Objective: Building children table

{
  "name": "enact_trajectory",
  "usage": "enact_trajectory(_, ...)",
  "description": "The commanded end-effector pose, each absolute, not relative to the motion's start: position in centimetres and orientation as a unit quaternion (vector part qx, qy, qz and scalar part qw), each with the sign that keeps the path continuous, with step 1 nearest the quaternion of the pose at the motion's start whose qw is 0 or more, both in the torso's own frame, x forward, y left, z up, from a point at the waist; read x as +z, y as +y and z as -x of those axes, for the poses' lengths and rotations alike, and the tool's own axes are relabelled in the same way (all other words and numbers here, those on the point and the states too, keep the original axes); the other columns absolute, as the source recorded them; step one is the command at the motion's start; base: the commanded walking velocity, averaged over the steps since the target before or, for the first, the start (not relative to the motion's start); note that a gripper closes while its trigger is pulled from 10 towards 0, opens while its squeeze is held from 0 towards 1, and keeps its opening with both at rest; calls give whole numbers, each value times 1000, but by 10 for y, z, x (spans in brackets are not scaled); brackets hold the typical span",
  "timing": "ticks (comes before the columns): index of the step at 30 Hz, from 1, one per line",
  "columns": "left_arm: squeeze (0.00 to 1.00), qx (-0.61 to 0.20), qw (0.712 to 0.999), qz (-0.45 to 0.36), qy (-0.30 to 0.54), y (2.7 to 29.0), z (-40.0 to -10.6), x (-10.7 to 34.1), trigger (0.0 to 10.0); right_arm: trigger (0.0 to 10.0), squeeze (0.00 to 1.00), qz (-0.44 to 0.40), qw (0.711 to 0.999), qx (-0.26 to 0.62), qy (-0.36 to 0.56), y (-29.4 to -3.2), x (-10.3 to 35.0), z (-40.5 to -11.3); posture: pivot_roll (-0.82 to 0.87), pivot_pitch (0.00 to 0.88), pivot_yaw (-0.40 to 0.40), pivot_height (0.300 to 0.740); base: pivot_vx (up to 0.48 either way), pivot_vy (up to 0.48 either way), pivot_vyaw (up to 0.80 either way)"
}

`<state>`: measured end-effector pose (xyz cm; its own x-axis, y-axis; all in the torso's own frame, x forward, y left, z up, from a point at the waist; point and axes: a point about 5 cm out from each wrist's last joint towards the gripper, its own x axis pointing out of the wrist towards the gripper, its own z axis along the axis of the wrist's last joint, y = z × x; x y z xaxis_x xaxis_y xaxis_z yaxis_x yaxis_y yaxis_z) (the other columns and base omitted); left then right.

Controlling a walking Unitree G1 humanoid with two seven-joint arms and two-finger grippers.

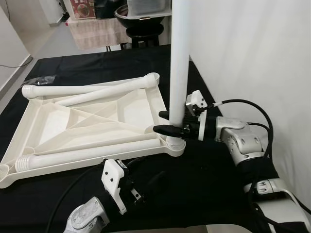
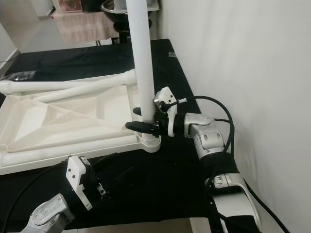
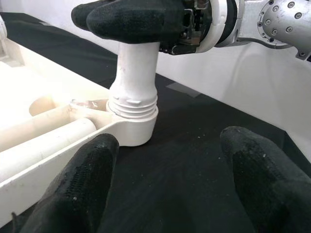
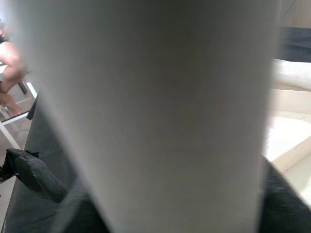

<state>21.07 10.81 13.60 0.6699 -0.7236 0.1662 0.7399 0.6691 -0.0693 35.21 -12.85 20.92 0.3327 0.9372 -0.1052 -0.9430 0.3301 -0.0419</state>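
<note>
Right gripper (image 1: 164, 122) reaches in level, fingers clamped around the leg (image 1: 179, 68); left gripper (image 3: 167, 182) lies low nearby, fingers spread.

Silver jointed arms, round screw heads on casing. Right end effector (image 1: 163, 122): long black fingers (image 3: 127, 20) (textured fabric-like skin), white bracket above wrist, black cables looping behind. Left end effector (image 1: 130, 180): white wrist block, black cable trailing.

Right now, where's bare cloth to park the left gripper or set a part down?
Free: the black cloth between the left gripper and the right arm, and the strip beyond the tabletop. Crowded: the corner socket, where the right gripper clamps the upright leg; loose legs lie in the tabletop.
</note>
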Motion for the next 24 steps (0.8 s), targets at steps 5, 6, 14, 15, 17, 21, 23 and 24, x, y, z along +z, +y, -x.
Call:
enact_trajectory(5,0,-399,913,63,-58,109,-208,135,10000,0,0,48,845,530,43,-126,193,-348,-24,179,20,740,0,0,0)
enact_trajectory(6,0,-400,913,63,-58,109,-208,135,10000,0,0,50,859,507,49,-126,187,-346,-24,179,20,740,0,0,0)
enact_trajectory(14,0,-396,914,62,-58,115,-208,135,10000,0,0,114,967,211,82,-106,135,-306,-33,184,43,740,0,0,0)
enact_trajectory(15,0,-395,915,62,-56,116,-208,133,10000,0,0,86,966,227,89,-99,133,-302,-55,165,56,740,0,0,0)
enact_trajectory(17,0,-395,915,62,-56,116,-208,133,10000,0,0,86,966,227,89,-99,133,-302,-55,165,56,740,0,0,0)
enact_trajectory(21,0,-395,915,59,-54,117,-210,131,10000,0,0,33,958,263,109,-93,126,-304,-30,151,42,740,0,0,0)
enact_trajectory(23,0,-392,916,58,-55,117,-210,131,10000,0,0,36,956,271,108,-92,126,-303,-28,147,43,740,0,0,0)
enact_trajectory(24,0,-392,916,58,-55,117,-210,131,10000,0,0,36,956,271,108,-92,126,-303,-28,147,43,740,0,0,0)
